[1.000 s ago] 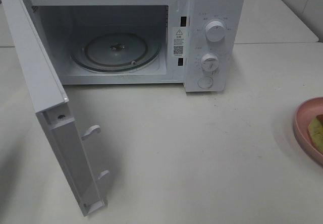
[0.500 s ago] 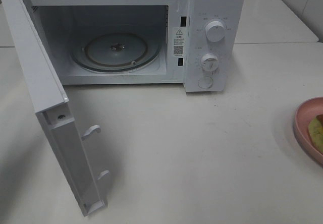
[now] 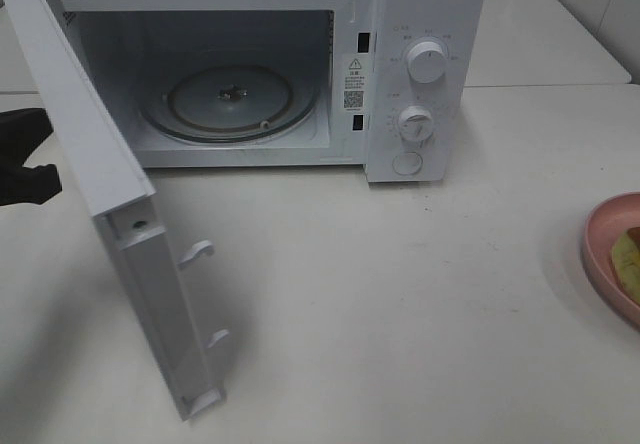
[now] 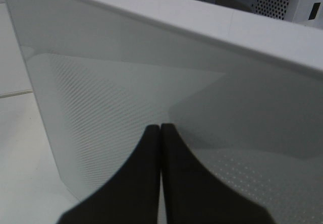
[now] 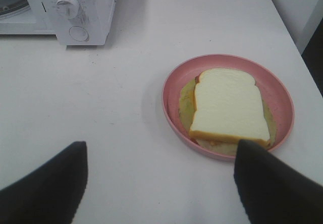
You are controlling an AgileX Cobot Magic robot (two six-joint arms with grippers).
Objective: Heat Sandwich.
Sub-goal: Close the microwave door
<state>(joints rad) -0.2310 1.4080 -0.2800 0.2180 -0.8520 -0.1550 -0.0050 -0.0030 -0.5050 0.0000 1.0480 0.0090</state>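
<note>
The sandwich (image 5: 229,103), white bread with tan crust, lies on a round pink plate (image 5: 169,110) on the white table. In the high view only a sliver of the sandwich (image 3: 627,259) and the plate (image 3: 603,249) show at the right edge. My right gripper (image 5: 161,148) is open and empty, hovering just short of the plate. The white microwave (image 3: 425,9) stands at the back with its door (image 3: 95,154) swung open and its glass turntable (image 3: 235,99) bare. My left gripper (image 4: 160,127) is shut and empty, its tips against the door's outer face; it also shows in the high view (image 3: 28,159).
The microwave's two knobs (image 3: 427,62) and a round button are on its right panel. The open door juts out over the table's front left. Bare white table lies between the microwave and the plate.
The door has swung a little to the right. My left gripper has come into the high view at the left edge, behind the door. The plate has not moved.
</note>
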